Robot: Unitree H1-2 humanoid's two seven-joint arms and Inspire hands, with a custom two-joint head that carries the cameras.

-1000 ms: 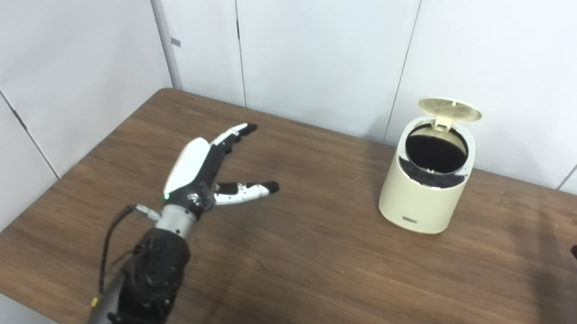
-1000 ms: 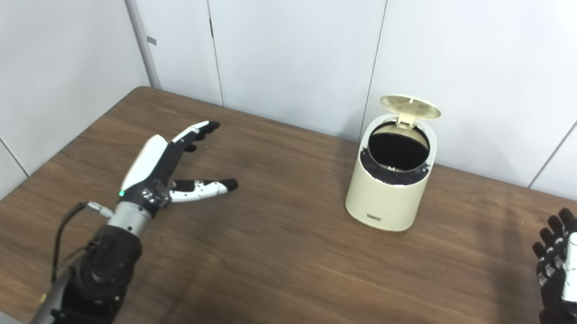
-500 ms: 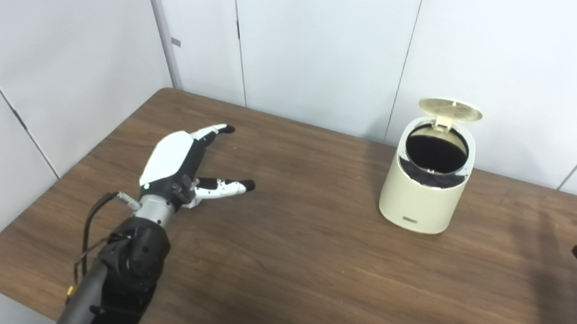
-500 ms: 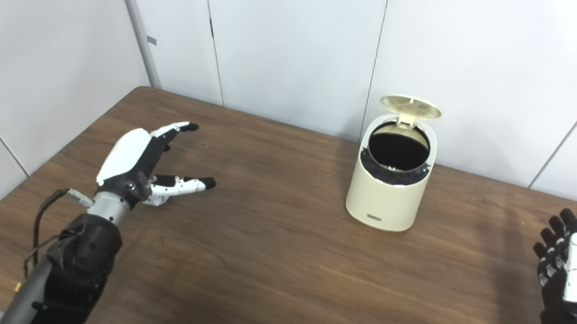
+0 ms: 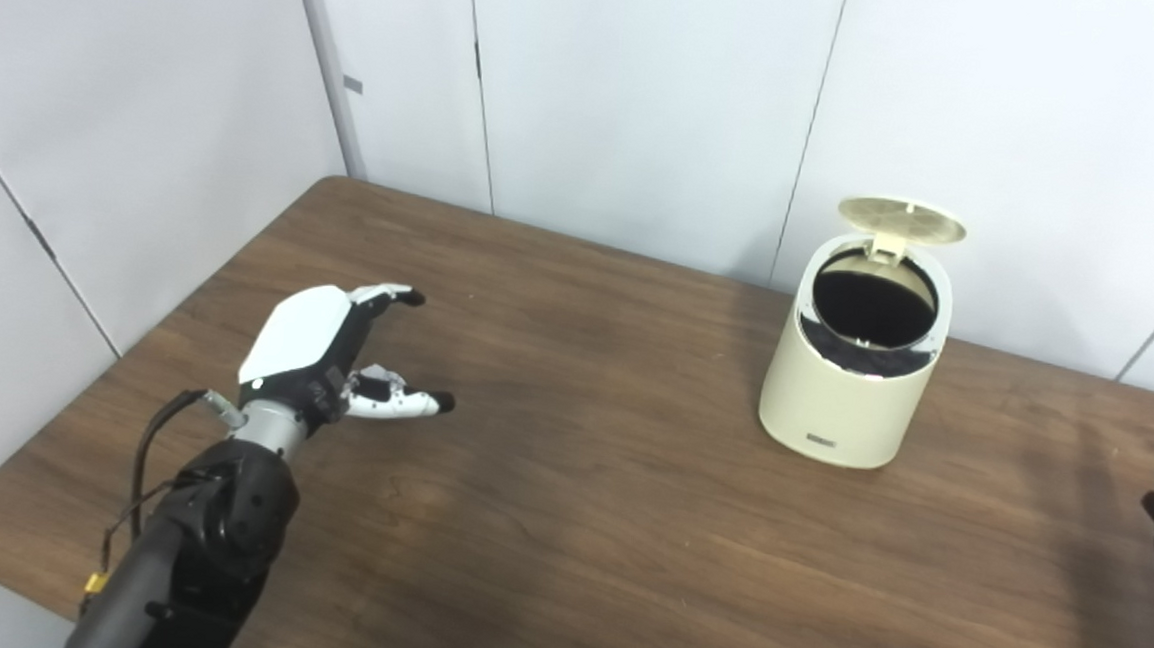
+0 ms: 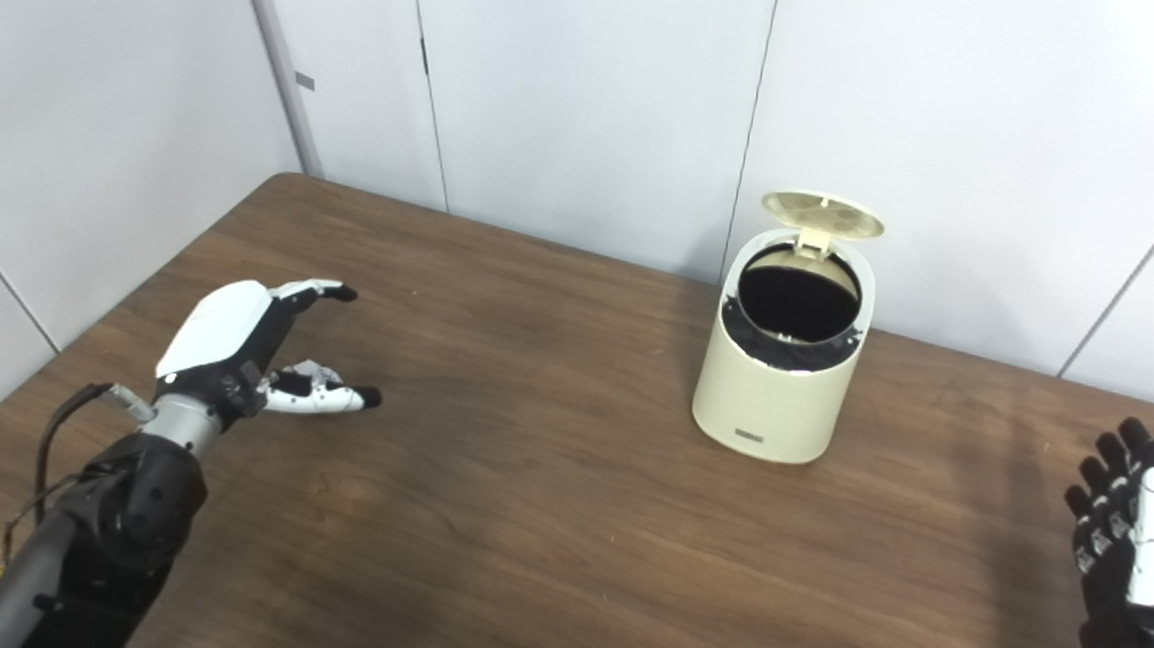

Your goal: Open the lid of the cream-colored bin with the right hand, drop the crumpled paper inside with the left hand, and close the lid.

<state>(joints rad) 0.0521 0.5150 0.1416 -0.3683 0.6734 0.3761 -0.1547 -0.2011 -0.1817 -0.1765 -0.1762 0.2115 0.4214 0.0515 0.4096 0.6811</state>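
The brown wooden table (image 6: 565,524) carries everything, set against white wall panels (image 6: 592,84). At its far right side stands the cream-colored bin (image 6: 779,386), upright, its round lid (image 6: 823,211) tipped up and back on the rear hinge, so the mouth is free for a drop from above. The inside reads as black; whether anything lies in it cannot be told.

Well apart from the bin, at the table's left side, the left hand (image 6: 235,343) hangs low over the crumpled paper (image 6: 311,374), fingers spread and curved above it, thumb stretched out beside it, not yet clasping it. This looks like the approach to a pick. The paper is a small white wad, partly hidden under the palm.

At the near right edge the right hand (image 6: 1130,538) waits upright with fingers apart, holding nothing, probably kept clear until the lid needs closing.
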